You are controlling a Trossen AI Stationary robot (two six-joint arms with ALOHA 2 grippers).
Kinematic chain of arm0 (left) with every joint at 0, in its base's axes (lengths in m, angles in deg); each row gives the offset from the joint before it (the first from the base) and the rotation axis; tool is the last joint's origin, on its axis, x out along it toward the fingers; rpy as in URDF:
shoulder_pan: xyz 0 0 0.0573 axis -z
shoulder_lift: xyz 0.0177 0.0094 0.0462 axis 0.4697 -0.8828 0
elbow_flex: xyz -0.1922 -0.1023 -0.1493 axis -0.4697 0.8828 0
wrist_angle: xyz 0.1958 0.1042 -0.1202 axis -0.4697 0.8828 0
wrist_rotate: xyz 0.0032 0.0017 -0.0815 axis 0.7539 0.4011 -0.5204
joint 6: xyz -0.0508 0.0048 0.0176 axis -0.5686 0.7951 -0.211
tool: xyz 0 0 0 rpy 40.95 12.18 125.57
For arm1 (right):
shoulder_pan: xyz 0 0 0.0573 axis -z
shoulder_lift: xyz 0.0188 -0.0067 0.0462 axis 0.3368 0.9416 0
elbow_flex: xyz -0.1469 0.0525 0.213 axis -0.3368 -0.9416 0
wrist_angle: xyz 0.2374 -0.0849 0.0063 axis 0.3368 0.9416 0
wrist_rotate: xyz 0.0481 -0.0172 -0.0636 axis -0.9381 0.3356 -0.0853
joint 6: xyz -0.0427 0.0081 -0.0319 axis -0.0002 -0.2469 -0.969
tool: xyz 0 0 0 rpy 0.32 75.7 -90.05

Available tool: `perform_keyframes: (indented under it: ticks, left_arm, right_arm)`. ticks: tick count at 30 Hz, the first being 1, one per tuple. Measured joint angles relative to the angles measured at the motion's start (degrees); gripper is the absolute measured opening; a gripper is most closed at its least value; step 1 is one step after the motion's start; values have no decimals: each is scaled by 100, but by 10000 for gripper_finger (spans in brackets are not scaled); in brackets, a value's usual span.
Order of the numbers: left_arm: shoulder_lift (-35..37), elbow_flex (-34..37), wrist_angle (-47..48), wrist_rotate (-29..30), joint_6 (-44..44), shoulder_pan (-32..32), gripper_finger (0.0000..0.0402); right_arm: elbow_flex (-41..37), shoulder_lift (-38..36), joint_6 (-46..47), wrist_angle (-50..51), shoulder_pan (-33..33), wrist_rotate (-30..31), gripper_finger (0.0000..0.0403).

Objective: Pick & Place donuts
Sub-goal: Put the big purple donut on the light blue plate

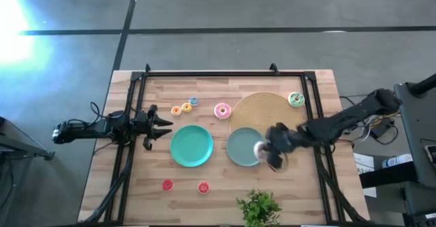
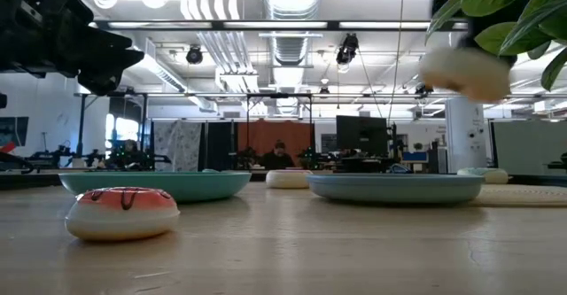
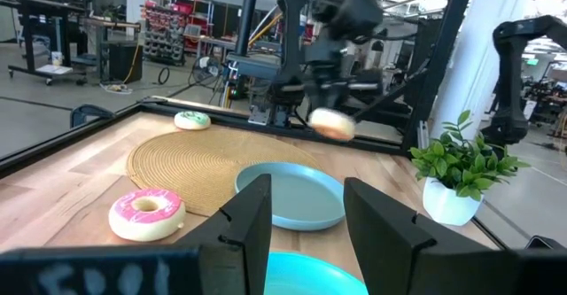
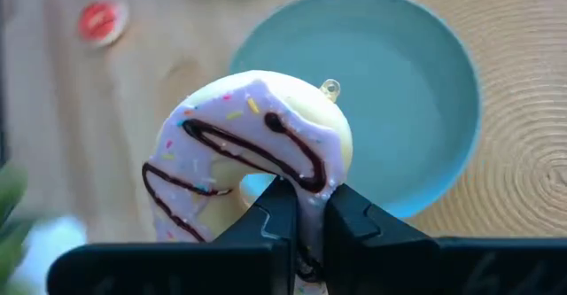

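Observation:
My right gripper (image 4: 306, 199) is shut on the white-iced donut (image 4: 252, 140), which has dark drizzle and sprinkles. It hangs in the air over the near right rim of the right teal plate (image 1: 240, 145). The same donut shows in the low view (image 2: 465, 72) and in the left wrist view (image 3: 332, 124). My left gripper (image 1: 162, 125) is open and waits at the table's left, beside the left teal plate (image 1: 191, 146). The pink donut (image 1: 222, 110) lies on the wood at the tan disc's left edge. The green donut (image 1: 296, 99) rests at the disc's far right. My right gripper pinches the white donut by one section of its ring (image 4: 303, 173). One finger (image 4: 276, 213) stands at the hole and the other finger (image 4: 353, 217) on the outer side. The donut hangs roughly flat below the fingers, lifted clear over the plate (image 4: 399, 100).
Tiny donuts lie on the wood: orange (image 1: 176, 110), yellow (image 1: 186, 107) and bluish (image 1: 193, 101) at the far left, and two reddish ones (image 1: 167, 184) (image 1: 203, 187) near the front. A potted plant (image 1: 259, 208) stands at the near edge. The tan disc (image 1: 262, 110) lies behind the right plate.

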Motion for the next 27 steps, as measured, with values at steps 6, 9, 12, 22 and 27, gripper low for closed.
perform_keyframes:
  ticks: [6,9,12,22,27]
  left_arm:
    - [0,1,0,0,0,0,117]
    - [0,0,0,0,0,0,117]
    - [0,0,-1,0,-1,0,117]
    - [0,0,-2,0,0,0,117]
    - [-2,0,-2,0,-1,0,117]
  right_arm:
    - [-15,913,-211,-1190,1016,-1235,21]
    - [-17,1311,-335,-965,1044,-1358,32]
    - [-34,1676,-423,-758,1040,-1267,54]
    - [159,1792,-826,-606,1044,-1006,170]
    - [254,1493,-1507,183,1044,-1000,214]
